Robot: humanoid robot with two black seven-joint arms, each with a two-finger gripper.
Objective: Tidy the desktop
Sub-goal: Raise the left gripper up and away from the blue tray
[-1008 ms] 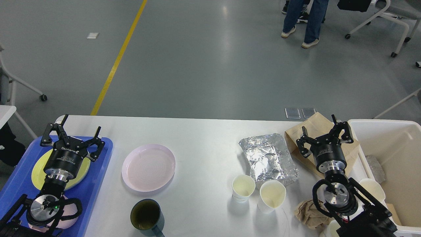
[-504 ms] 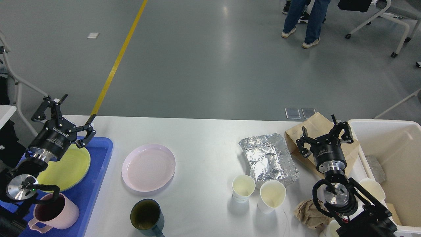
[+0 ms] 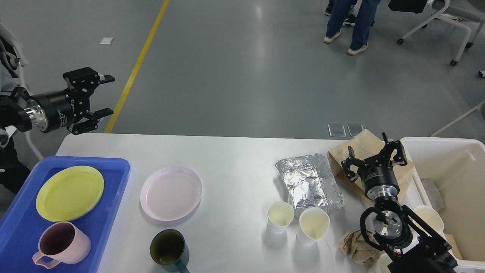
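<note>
The white desktop (image 3: 235, 159) spans the view. On it lie a pink plate (image 3: 171, 192), a dark green mug (image 3: 168, 250), two paper cups (image 3: 280, 216) (image 3: 313, 224), a foil tray (image 3: 308, 181), a brown paper bag (image 3: 363, 148) and a crumpled brown napkin (image 3: 352, 244). My left gripper (image 3: 103, 94) is open and empty, raised above the table's far left corner and pointing right. Over the paper bag my right gripper (image 3: 373, 153) stands open with nothing in it.
A blue tray (image 3: 110, 182) at the left holds a yellow-green plate (image 3: 70, 192) and a pink mug (image 3: 62, 242). A cream-white bin (image 3: 454, 167) stands at the right with scraps inside. A person's legs (image 3: 352, 22) and chairs are on the floor beyond.
My left arm has risen from over the blue tray and swung up and left, now off the table's corner. The pink mug on the tray is no longer partly hidden by the arm. The right arm stays put.
</note>
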